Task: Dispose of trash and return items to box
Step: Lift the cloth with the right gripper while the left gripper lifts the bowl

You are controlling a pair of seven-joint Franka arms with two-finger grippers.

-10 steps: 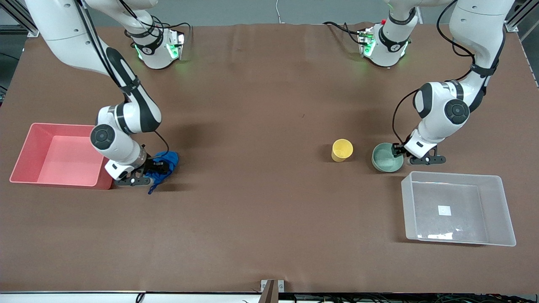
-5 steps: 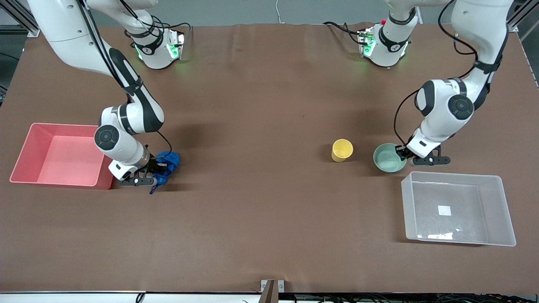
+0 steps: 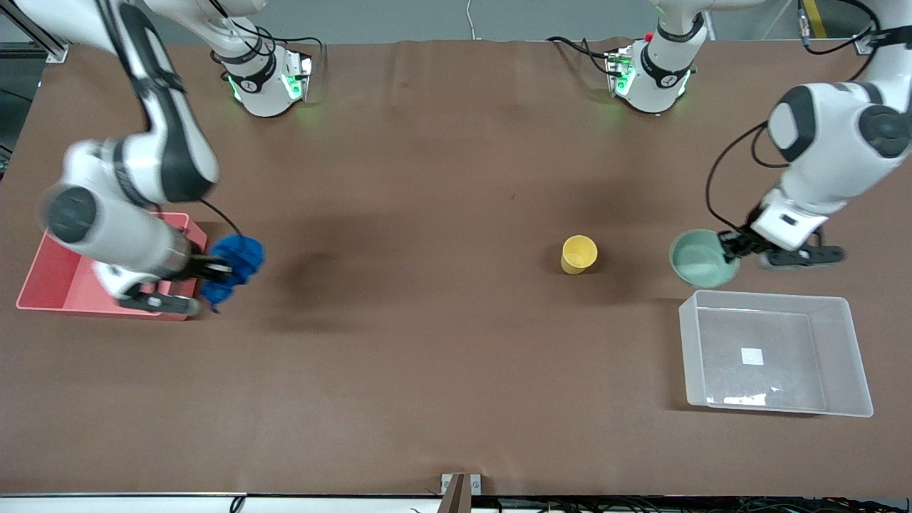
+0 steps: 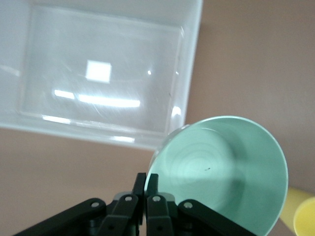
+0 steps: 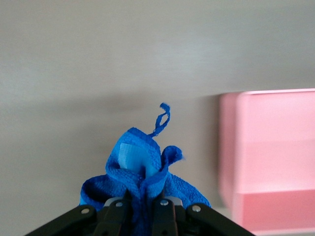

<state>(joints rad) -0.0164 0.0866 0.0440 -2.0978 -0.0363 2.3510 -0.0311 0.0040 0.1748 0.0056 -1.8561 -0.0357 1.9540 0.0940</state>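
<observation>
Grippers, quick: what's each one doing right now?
Left gripper: shut on the mint bowl's rim, lifted.
Right gripper: shut on the blue cloth wad, lifted.

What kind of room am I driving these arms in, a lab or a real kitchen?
Likely a robotics lab: both arm bases are bolted to a table under a plain brown cover, aluminium framing stands at its corner, and cables trail across it.

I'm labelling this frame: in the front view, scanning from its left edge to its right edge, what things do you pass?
Pink bin → blue cloth wad, held by the right hand → yellow cup → mint-green bowl, held by the left hand → clear box.
</observation>
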